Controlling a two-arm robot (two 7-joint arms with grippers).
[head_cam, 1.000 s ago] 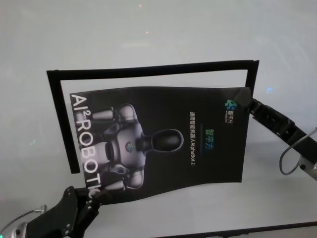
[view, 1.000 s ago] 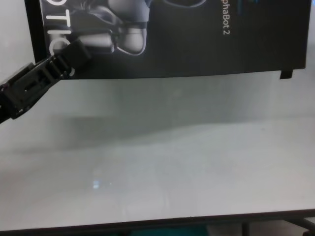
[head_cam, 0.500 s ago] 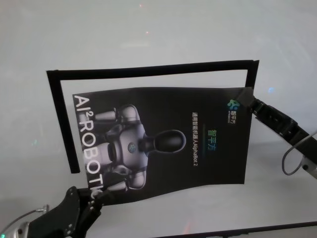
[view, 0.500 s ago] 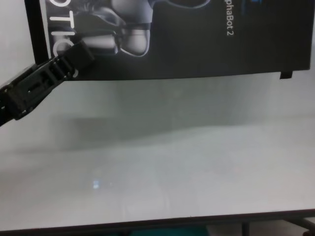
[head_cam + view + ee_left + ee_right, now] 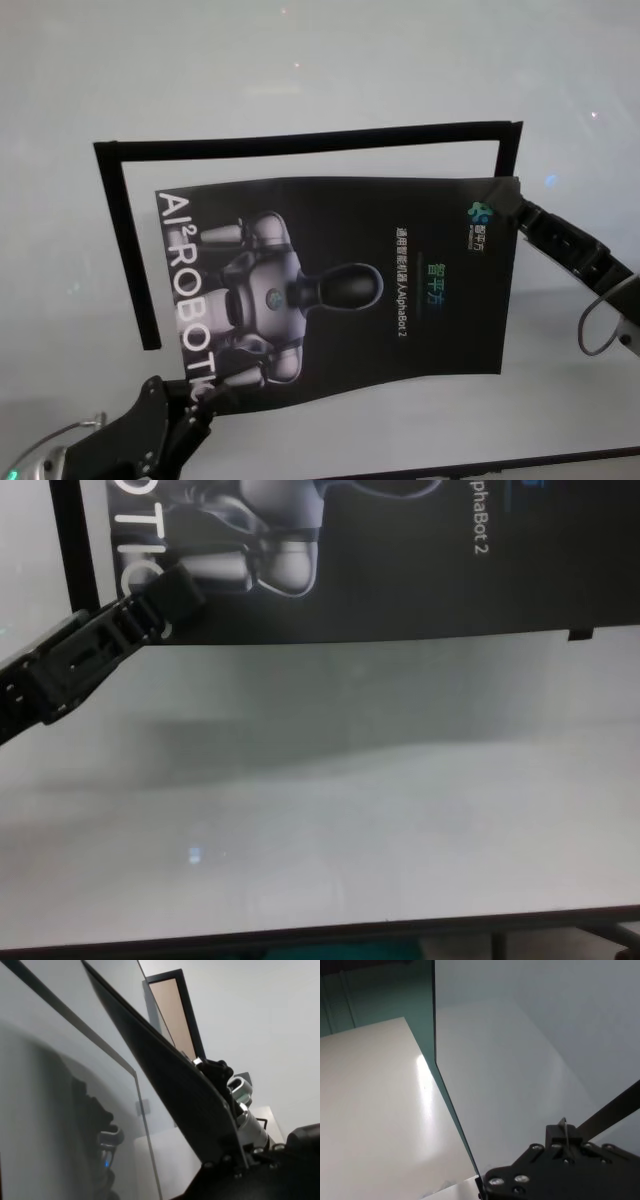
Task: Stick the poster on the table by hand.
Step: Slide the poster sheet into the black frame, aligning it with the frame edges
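Left gripper (image 5: 196,398) pinched shut on the poster's (image 5: 340,290) near left corner; right gripper (image 5: 512,205) clamped on its far right corner. Held just above the table (image 5: 320,80), overlapping the black tape outline (image 5: 115,230). Likely to sag, skew or crease if tension slackens. Readable: "AI² ROBOT", "AlphaBot 2".

The poster (image 5: 340,290) sits over the middle of the desk (image 5: 320,80), the left end effector (image 5: 190,400) at its near-left corner, the right end effector (image 5: 512,205) at its far-right corner, a tape outline (image 5: 300,140) bordering behind and left.
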